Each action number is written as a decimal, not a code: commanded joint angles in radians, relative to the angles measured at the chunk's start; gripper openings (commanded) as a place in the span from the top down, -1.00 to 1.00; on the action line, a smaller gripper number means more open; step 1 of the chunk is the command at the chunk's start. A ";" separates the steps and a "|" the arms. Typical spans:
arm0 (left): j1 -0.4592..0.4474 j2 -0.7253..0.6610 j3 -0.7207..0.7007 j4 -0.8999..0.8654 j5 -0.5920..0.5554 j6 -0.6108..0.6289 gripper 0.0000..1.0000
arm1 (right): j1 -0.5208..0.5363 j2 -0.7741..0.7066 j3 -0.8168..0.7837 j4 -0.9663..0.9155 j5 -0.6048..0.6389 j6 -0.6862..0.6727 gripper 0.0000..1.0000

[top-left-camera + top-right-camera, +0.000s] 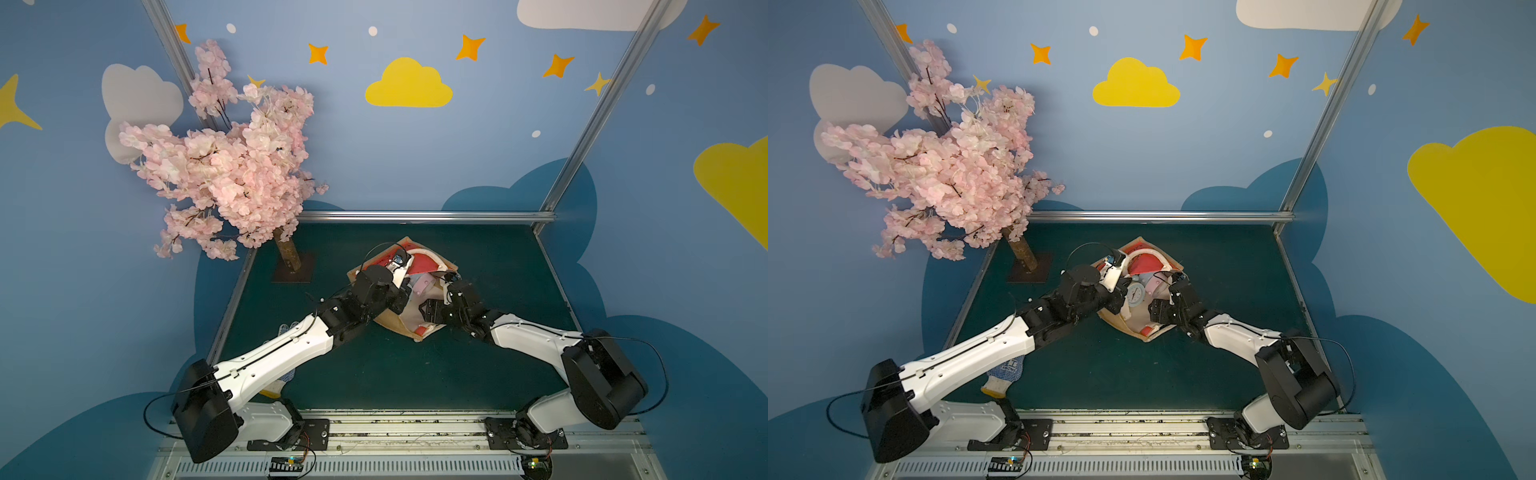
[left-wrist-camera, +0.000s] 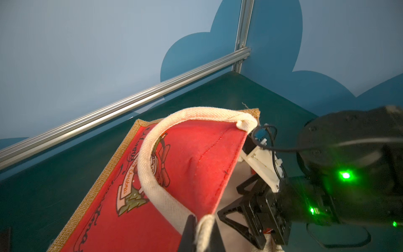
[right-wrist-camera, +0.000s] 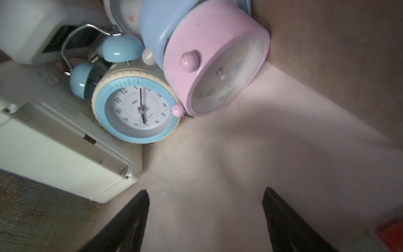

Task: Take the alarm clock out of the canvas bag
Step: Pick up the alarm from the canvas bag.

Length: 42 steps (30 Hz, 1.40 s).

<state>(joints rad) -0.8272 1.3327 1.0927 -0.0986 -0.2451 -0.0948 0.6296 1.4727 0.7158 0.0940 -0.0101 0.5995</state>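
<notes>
Alarm clock [image 3: 136,109], blue-rimmed, lies in canvas bag [image 3: 239,152] ahead of wide-apart right end effector [image 3: 206,191]; left end effector [image 2: 202,220] clamps handle [image 2: 148,157].

Print on a clock dial and a bag panel

On the white dial of the round pale-blue twin-bell alarm clock [image 3: 139,109]: black numerals 3 to 12 plain, 1 and 2 partly cut off by the rim; "deli" between centre and 12, "QUARTZ" between centre and 6. On the red front panel of the boxy tan jute canvas bag [image 2: 196,163]: "Christmas" in orange letters on a cream ribbon banner [image 2: 127,184]; dark looping script along the panel's edge unreadable. Numerals on the round pink clock [image 3: 218,56] blurred.
</notes>
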 commanded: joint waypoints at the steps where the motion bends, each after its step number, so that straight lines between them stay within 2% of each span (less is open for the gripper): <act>1: -0.009 0.044 0.106 0.003 0.033 -0.069 0.95 | -0.006 -0.061 -0.024 0.043 0.030 0.070 -0.65; 7: -0.016 0.143 0.209 -0.031 0.076 -0.124 0.95 | -0.004 -0.116 -0.074 0.062 0.049 0.147 -0.59; 10: -0.030 0.156 0.200 -0.005 0.072 -0.134 0.95 | -0.004 -0.143 -0.093 0.027 0.085 0.242 -0.55; 14: -0.045 0.164 0.166 0.029 0.084 -0.175 0.95 | -0.008 -0.168 -0.154 0.085 0.085 0.331 -0.53; 20: -0.078 0.162 0.134 0.039 0.071 -0.173 0.95 | -0.047 -0.129 -0.141 0.083 0.089 0.312 -0.56; 25: -0.079 0.144 0.121 0.027 0.066 -0.174 0.95 | -0.093 -0.037 -0.138 0.252 -0.015 0.348 -0.58; 30: -0.078 0.129 0.095 0.030 0.054 -0.179 0.95 | -0.093 0.053 -0.070 0.247 -0.011 0.329 -0.59; 34: -0.079 0.114 0.081 0.025 0.045 -0.181 0.95 | -0.108 0.112 -0.070 0.257 -0.031 0.367 -0.55; 42: -0.079 0.054 0.023 0.032 0.015 -0.160 0.95 | -0.119 0.086 -0.067 0.162 -0.025 0.378 -0.52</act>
<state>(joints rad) -0.8997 1.4307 1.1320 -0.0875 -0.2340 -0.2573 0.5266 1.5703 0.6357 0.3107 -0.0391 0.9638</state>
